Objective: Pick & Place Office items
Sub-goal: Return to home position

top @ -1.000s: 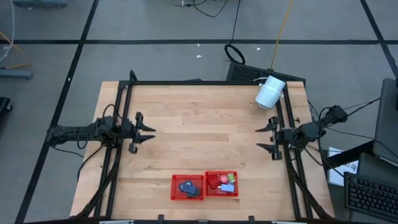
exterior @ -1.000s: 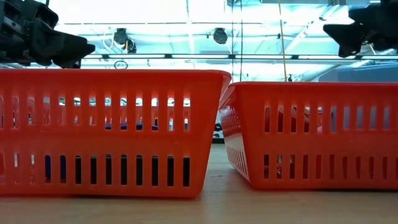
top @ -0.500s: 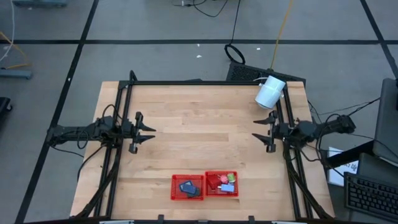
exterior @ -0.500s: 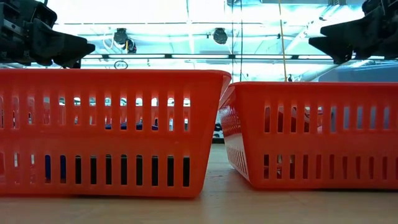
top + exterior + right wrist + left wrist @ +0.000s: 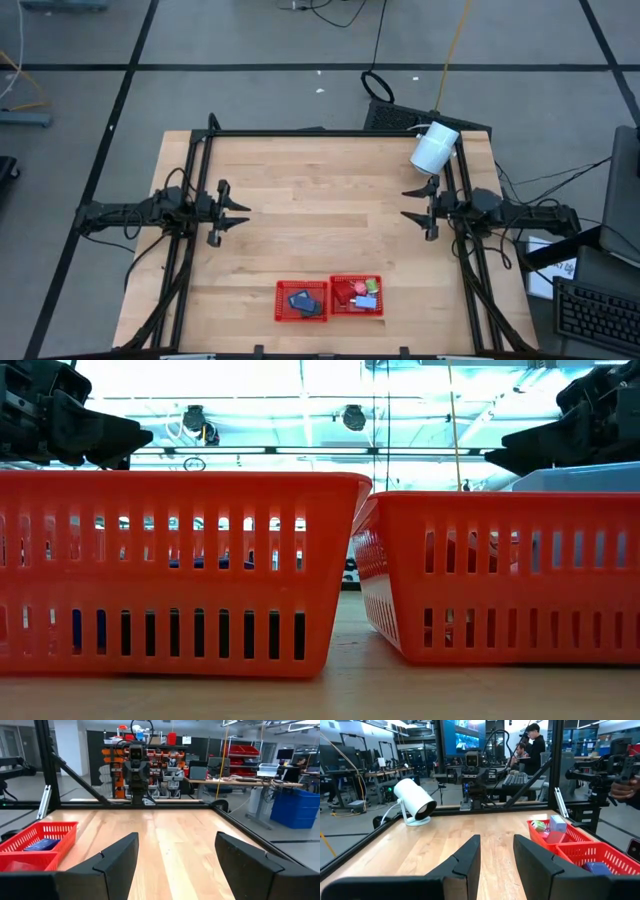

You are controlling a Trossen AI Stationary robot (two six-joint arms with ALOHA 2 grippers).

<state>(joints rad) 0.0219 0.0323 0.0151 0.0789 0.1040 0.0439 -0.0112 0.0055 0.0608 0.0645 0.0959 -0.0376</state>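
My right gripper (image 5: 408, 204) has swung level at the table's (image 5: 320, 180) 3 o'clock, fingers spread and empty like the left gripper (image 5: 243, 214) parked at 9, and with the office items (image 5: 357, 293) lying in the red bins (image 5: 279, 301) at 6, I judge the job finished.

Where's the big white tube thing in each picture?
High view: white cylinder at the far right corner of the table.
Low view: not in it.
Left wrist view: white cylinder across the table, well apart from the bins.
Right wrist view: not in it.
Shared landmark: the red bins, seen in all four views.
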